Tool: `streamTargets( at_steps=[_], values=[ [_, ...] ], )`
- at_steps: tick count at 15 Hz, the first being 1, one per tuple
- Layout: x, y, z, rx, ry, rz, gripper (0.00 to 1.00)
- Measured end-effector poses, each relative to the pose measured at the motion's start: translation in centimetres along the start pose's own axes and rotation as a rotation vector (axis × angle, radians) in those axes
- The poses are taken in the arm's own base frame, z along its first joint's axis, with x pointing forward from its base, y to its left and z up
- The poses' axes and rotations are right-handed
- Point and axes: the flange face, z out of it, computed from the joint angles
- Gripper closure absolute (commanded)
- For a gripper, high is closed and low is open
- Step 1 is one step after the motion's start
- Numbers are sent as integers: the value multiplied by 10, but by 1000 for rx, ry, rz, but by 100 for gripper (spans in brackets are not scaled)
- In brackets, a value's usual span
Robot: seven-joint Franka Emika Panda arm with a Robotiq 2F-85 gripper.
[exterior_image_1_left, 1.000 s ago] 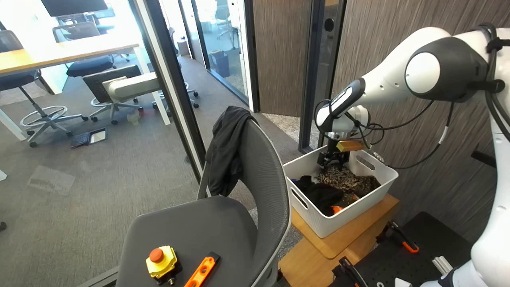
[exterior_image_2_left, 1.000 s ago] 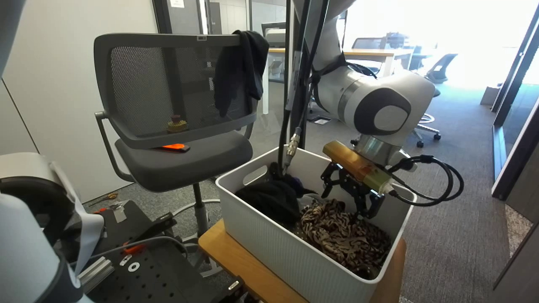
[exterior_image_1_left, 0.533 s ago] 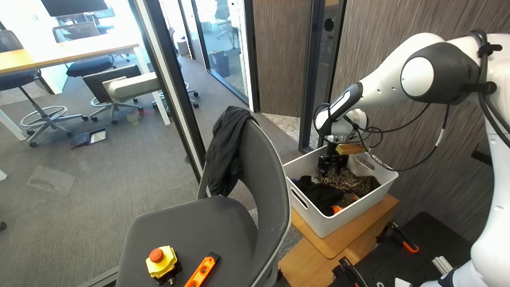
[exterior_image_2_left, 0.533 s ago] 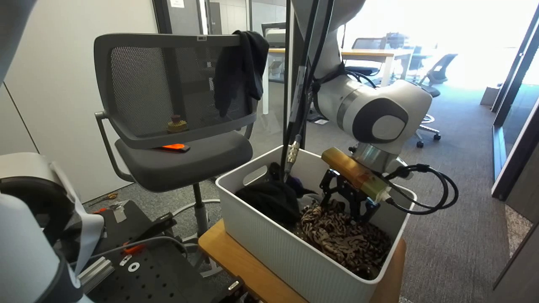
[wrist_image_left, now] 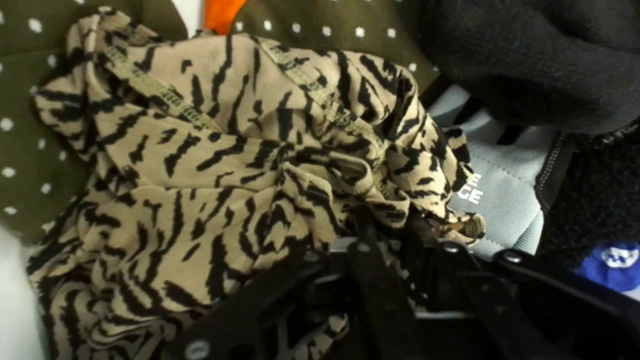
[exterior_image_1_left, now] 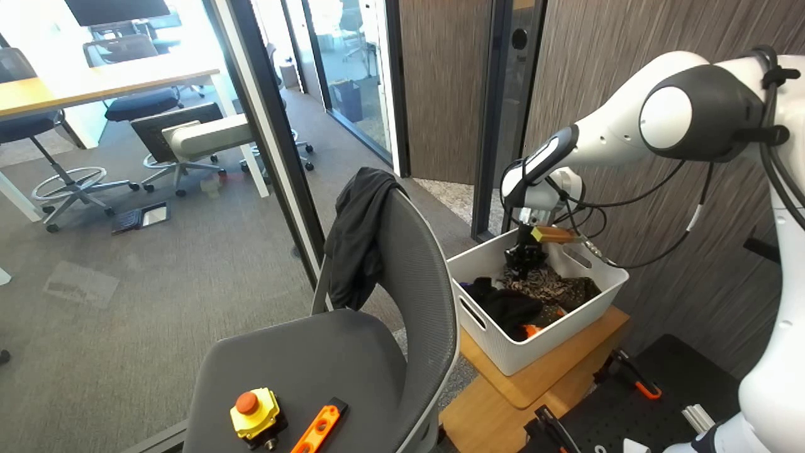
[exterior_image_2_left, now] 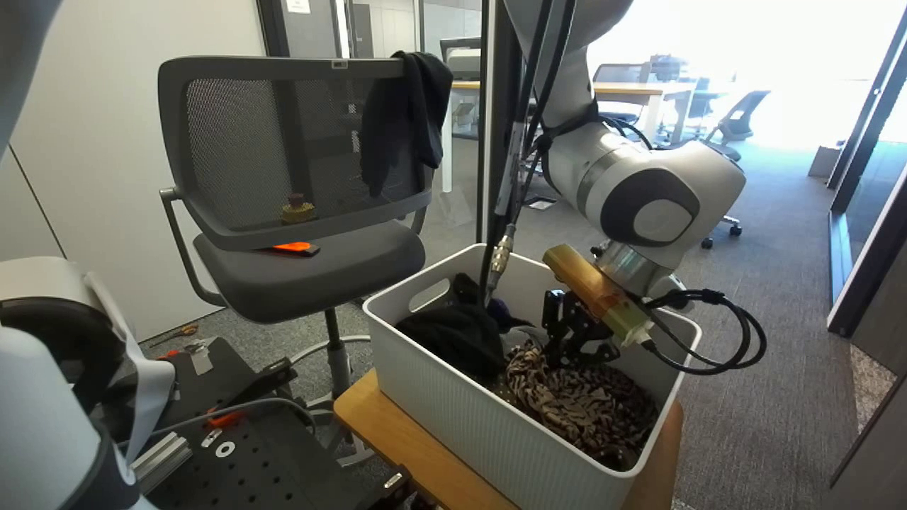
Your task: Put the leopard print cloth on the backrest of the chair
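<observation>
"See the tips of the gripper [wrist_image_left: 392,227]?"
"Hidden in folds of the leopard print cloth [wrist_image_left: 215,200], lower middle of the wrist view; the bottom edge crops both."
"In an exterior view?"
"In the white bin, right of centre."

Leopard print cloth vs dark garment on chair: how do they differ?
Look: leopard print cloth is tan with black markings; dark garment looks plain.
Place: cloth lies bunched in the white bin; garment drapes over the backrest.
Contact: claw touches the cloth, not the garment.
Both: floppy, creased fabric.
</observation>
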Motion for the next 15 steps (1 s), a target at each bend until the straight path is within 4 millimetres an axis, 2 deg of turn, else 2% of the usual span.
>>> streamTargets(
  at_steps=[4, 6, 10, 15],
  values=[
    [-10, 0, -4, 142, -55, 53, 99],
    [-15, -3, -18, 201, -59, 72, 99],
    [-34, -23, -68, 315, -32, 75, 99],
    [-79, -77, -149, 426, 5, -47, 99]
  ],
)
